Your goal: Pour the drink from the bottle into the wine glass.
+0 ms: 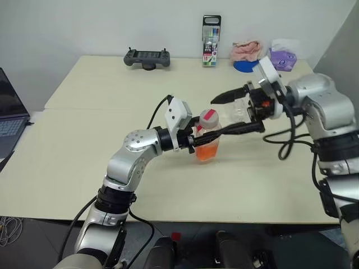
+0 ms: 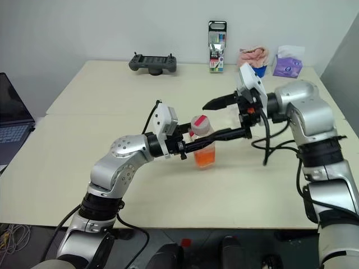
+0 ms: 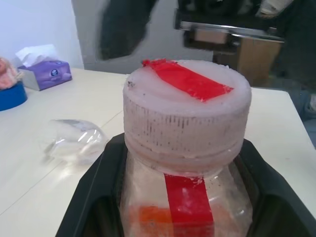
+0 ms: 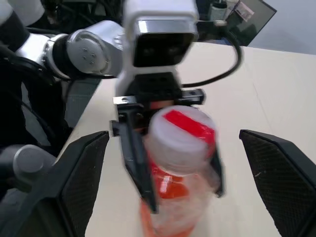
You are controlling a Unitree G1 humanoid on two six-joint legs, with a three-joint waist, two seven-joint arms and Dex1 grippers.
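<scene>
Left gripper (image 1: 197, 140) is clamped on the body of the bottle (image 1: 207, 141), fingers (image 4: 132, 148) on either side just under the cap (image 3: 186, 108); bottle upright, its base on or just above the table (image 1: 112, 145), cannot tell which. The drink (image 1: 206, 150) fills only the lower part. Cap is on, red label strip running across its top.

Right gripper (image 1: 238, 112) has its jaws spread wide and holds nothing. One finger passes just above the cap, the other alongside the bottle's neck; neither is closed on it.

Wine glass (image 3: 74, 140) lies tipped on its side on the table, just beyond the bottle on the far side from the left gripper and below the right gripper.

Judgement: the step in hand is uncapping. To do it well:
- centre the cap between the right fingers before closing, so both pads bear on the ribbed rim
- keep the left grip firm and low so the bottle does not spin with the cap
- twist without pulling sideways; the plastic wall is soft
- the glass needs standing upright before any pour.
</scene>
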